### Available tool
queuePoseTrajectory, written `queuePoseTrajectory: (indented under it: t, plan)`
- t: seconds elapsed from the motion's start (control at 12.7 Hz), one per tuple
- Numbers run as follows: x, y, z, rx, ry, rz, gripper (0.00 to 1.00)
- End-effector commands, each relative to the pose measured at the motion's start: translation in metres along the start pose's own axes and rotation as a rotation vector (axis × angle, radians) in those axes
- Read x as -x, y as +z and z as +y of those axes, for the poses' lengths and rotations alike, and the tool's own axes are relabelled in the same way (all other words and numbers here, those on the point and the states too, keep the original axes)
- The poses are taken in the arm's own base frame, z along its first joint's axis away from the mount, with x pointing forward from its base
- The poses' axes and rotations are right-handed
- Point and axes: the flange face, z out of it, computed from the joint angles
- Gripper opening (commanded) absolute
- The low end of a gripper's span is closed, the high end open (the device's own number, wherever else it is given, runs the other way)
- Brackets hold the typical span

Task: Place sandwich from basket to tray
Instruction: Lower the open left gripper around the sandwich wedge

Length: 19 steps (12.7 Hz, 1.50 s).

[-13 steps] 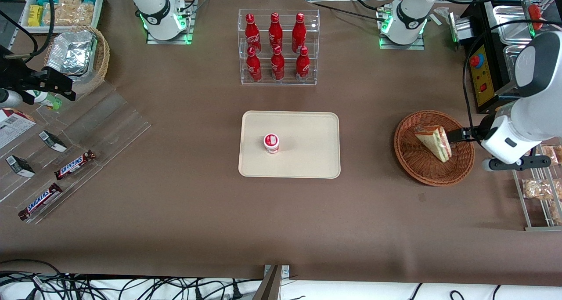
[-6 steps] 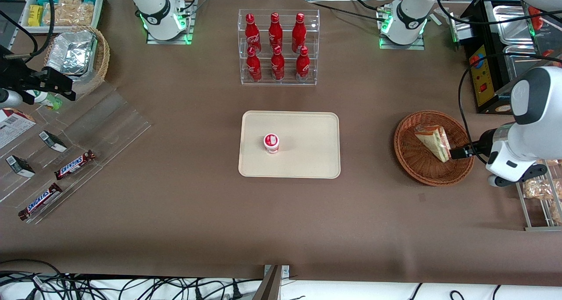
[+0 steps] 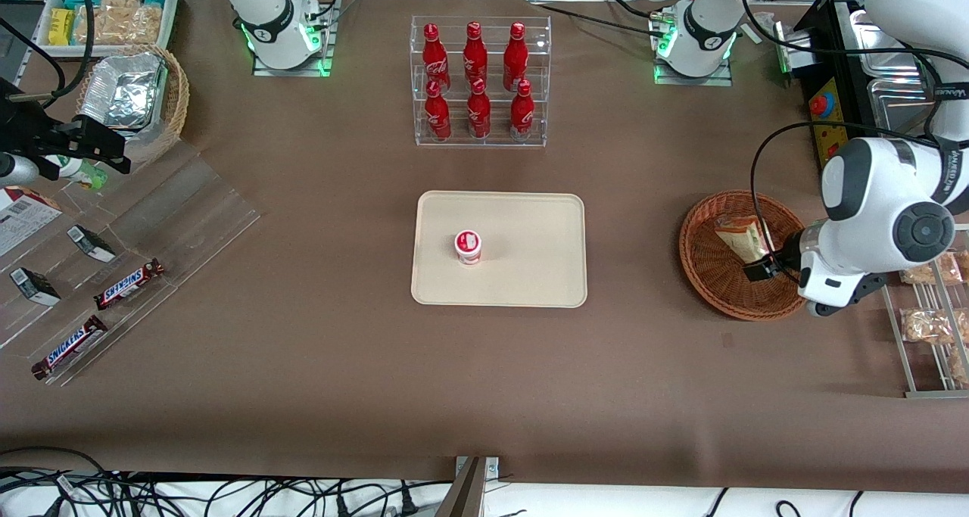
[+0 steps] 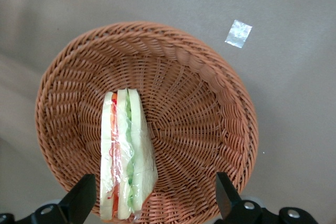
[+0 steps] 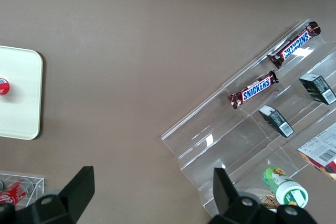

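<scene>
The sandwich (image 3: 737,236) lies on its side in the round reddish-brown basket (image 3: 700,275), its green, red and pink layers showing in the left wrist view (image 4: 126,150). My left gripper (image 3: 764,265) hangs over the middle of the basket (image 4: 157,32), above the sandwich. The gripper (image 4: 152,205) is open wide. The sandwich sits between the fingers, close to one fingertip (image 4: 80,203) and apart from both. The cream tray (image 3: 530,229) lies mid-table, toward the parked arm from the basket.
A small red-and-white cup (image 3: 468,246) stands on the tray. A clear rack of red bottles (image 3: 478,82) is farther from the front camera. A wire rack with snack packets (image 3: 930,322) and a black box (image 3: 829,135) flank the basket at the working arm's end.
My gripper came down toward the basket, with only a small shift sideways. The sandwich and basket have stayed put.
</scene>
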Motion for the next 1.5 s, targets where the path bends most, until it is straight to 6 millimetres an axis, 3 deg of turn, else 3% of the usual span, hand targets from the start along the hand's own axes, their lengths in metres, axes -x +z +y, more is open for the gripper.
queuePoseTrajectory:
  t: [0.0,0.55,0.95,1.42]
  plan:
    - [0.023,-0.001,-0.016,-0.054,-0.044,0.091,1.0]
    - [0.048,0.042,-0.027,-0.036,-0.041,0.121,1.0]
    - [0.06,0.063,-0.032,-0.056,-0.006,0.135,1.0]
    - [0.066,0.073,-0.034,-0.034,-0.013,0.15,1.0]
